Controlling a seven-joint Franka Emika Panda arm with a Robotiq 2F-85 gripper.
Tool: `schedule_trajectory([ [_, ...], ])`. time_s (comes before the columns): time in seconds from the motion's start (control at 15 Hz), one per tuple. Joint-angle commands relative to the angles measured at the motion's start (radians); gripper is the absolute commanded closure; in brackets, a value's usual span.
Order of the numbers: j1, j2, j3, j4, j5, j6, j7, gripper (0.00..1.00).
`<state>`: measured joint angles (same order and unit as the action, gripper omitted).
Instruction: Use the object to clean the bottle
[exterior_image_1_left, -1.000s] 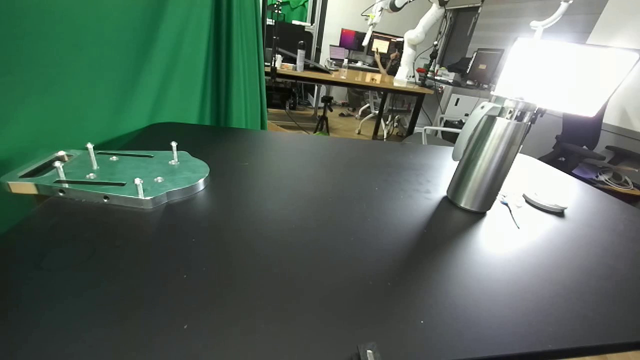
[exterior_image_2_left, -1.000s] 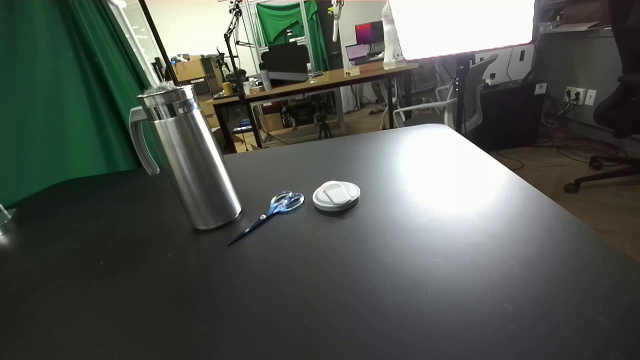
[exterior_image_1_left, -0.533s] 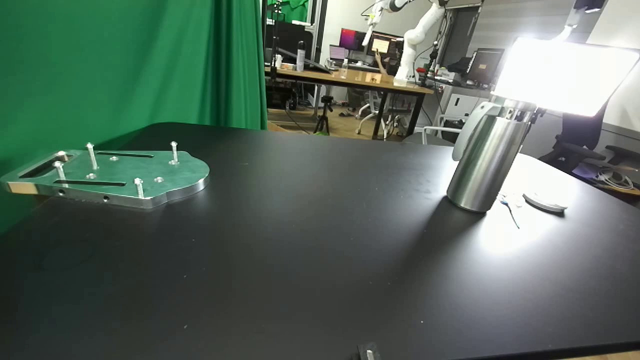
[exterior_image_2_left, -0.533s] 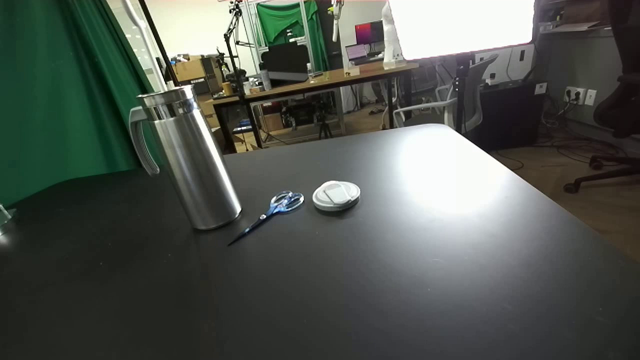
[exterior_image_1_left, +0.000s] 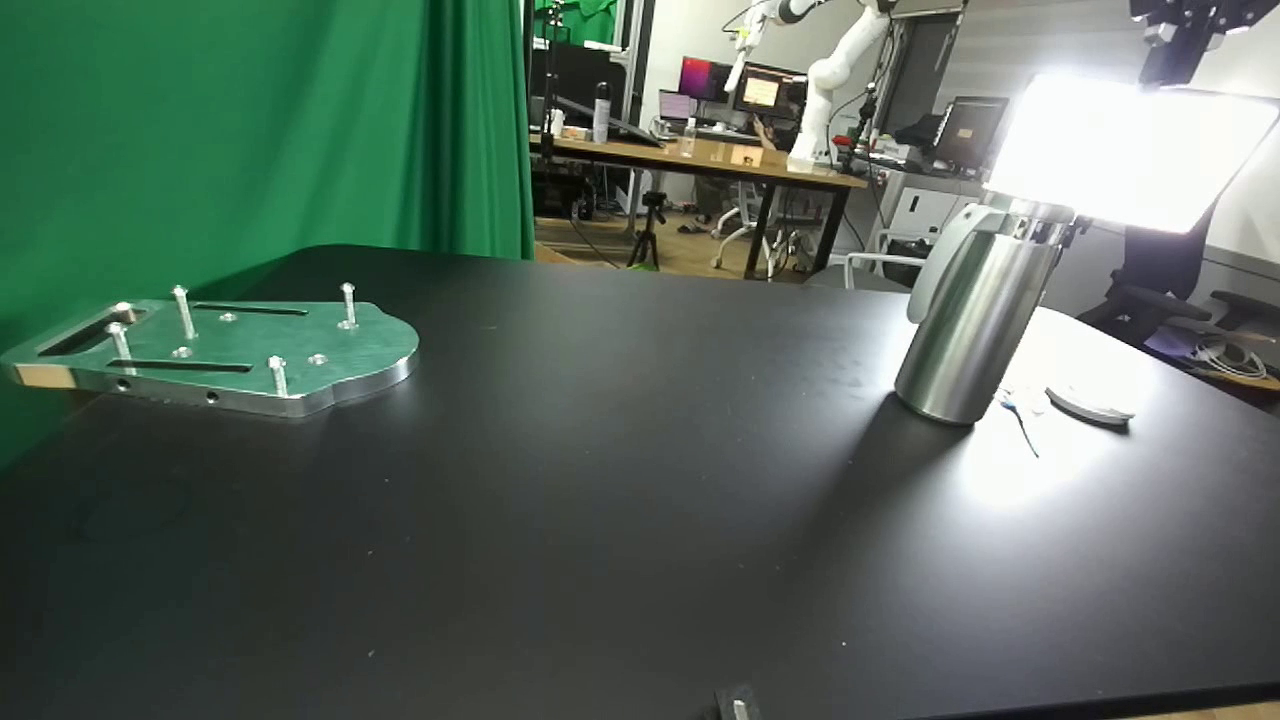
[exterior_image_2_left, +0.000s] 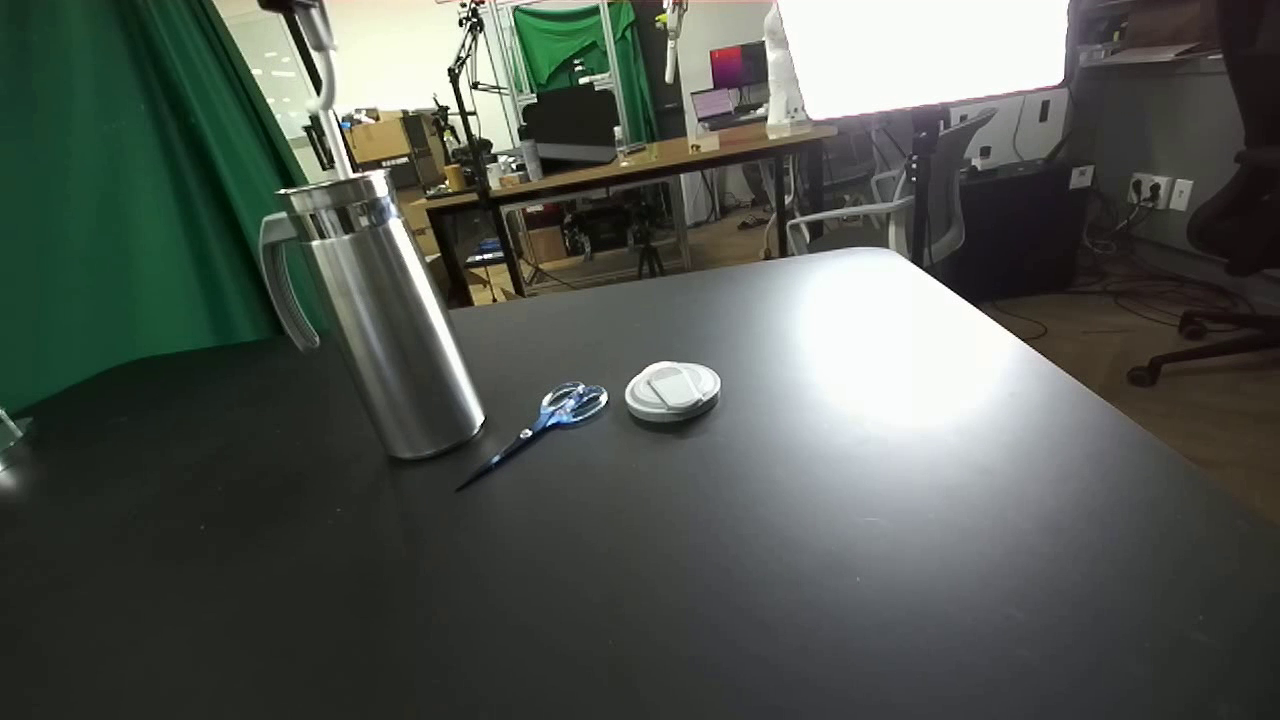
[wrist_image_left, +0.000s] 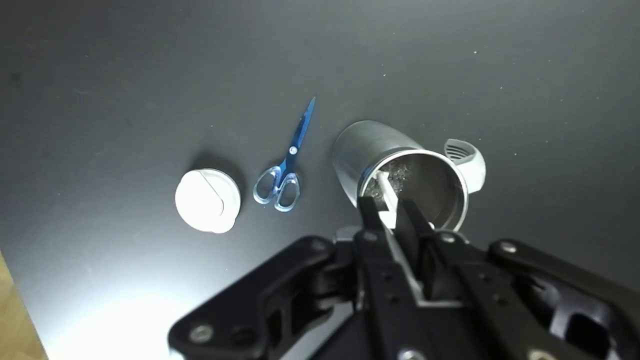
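Robotics lab: white robot arm (exterior_image_1_left: 829, 74), monitors (exterior_image_1_left: 704, 79), tripod (exterior_image_1_left: 647, 238), green curtain (exterior_image_1_left: 250, 130).

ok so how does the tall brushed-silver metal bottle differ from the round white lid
The tall brushed-silver metal bottle stands much taller than the low round white lid. The bottle has a light grey side handle; the lid shows none. A white-handled brush reaches into the open-topped bottle, while the lid lies with nothing resting on it. Both are round and rest on the black table.
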<state>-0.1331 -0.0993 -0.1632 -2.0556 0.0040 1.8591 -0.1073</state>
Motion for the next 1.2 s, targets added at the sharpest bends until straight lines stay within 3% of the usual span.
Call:
schedule_trajectory([
  [0.0,-0.011,0.03,-0.005,-0.001,0.004,0.03,-0.012,0.96],
  [0.6,-0.005,0.058,0.01,0.004,-0.028,0.015,0.015,0.96],
  [1.13,0.029,-0.059,0.059,0.003,-0.054,-0.024,0.011,0.96],
])
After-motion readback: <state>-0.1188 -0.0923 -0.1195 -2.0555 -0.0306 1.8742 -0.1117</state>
